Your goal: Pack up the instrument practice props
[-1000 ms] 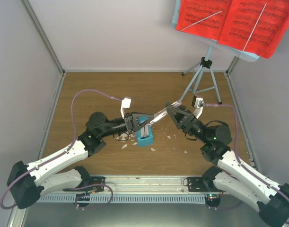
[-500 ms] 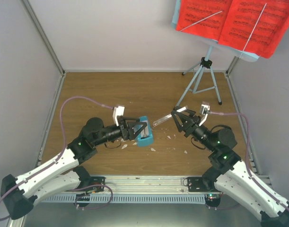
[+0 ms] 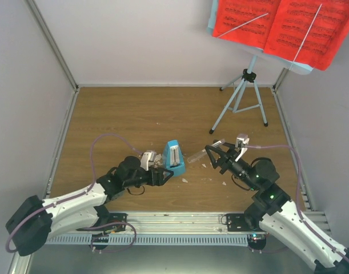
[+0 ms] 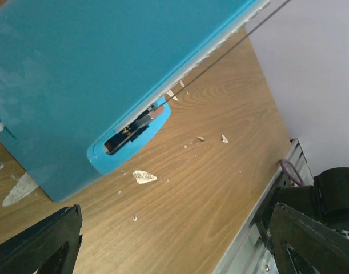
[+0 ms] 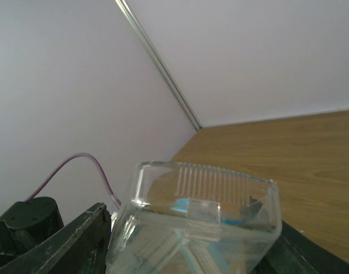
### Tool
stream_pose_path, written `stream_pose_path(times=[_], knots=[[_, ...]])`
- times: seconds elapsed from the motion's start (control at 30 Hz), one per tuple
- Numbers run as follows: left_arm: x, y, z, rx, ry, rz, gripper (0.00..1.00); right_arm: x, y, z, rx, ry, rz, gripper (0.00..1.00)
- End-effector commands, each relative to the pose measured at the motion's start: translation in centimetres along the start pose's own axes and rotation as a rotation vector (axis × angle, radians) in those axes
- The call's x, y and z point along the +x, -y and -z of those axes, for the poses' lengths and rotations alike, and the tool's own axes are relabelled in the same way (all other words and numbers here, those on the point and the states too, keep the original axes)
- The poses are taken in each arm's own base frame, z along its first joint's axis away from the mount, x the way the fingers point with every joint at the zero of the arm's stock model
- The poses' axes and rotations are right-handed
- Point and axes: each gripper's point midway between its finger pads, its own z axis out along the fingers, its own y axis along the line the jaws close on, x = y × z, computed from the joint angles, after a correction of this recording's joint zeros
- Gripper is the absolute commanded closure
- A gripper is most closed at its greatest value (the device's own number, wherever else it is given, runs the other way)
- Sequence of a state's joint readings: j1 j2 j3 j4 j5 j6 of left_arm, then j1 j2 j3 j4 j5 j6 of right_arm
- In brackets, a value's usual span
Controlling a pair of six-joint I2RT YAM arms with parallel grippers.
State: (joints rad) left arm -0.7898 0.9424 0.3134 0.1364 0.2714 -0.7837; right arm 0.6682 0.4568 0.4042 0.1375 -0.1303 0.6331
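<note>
Clear piece [image 3: 197,153] clamped in right claw [image 3: 211,149]; low left claw [image 3: 164,173] gapes beside blue box [image 3: 174,157].

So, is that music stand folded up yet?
Not yet: the music stand is upright with its tripod legs splayed, and the red sheet-music pages are spread open on top.

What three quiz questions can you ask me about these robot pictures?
1. Fill in: the box in front of the open left tool is coloured ___.
2. Which tool holds the clear piece? A: left tool. B: right tool.
3. True or false: the red pages lie under the box.
Key: 1 blue; 2 B; 3 false.
</note>
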Motion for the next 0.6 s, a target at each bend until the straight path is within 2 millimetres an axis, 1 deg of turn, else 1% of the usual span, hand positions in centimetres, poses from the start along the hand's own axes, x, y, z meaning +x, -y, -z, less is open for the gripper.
stream_pose_path(times=[0.0,0.23,0.4,0.57], knots=[[-1.9,0.7,-0.6,0.039,0.089,-0.066,0.1,0.3,0.4,0.6,0.013,0.017,0.012,0.4],[-1.8,-0.9,-1.3,-0.015,0.108,-0.101,0.1,0.3,0.8,1.5,0.032,0.03,0.017,0.4],[-1.6,-1.0,-2.3,-0.014,0.08,-0.12,0.1,0.6,1.2,1.6,0.048,0.029,0.017,0.39],[-1.3,-0.3,-3.2,0.025,0.053,-0.113,0.11,0.8,1.6,1.6,0.066,0.025,0.035,0.39]])
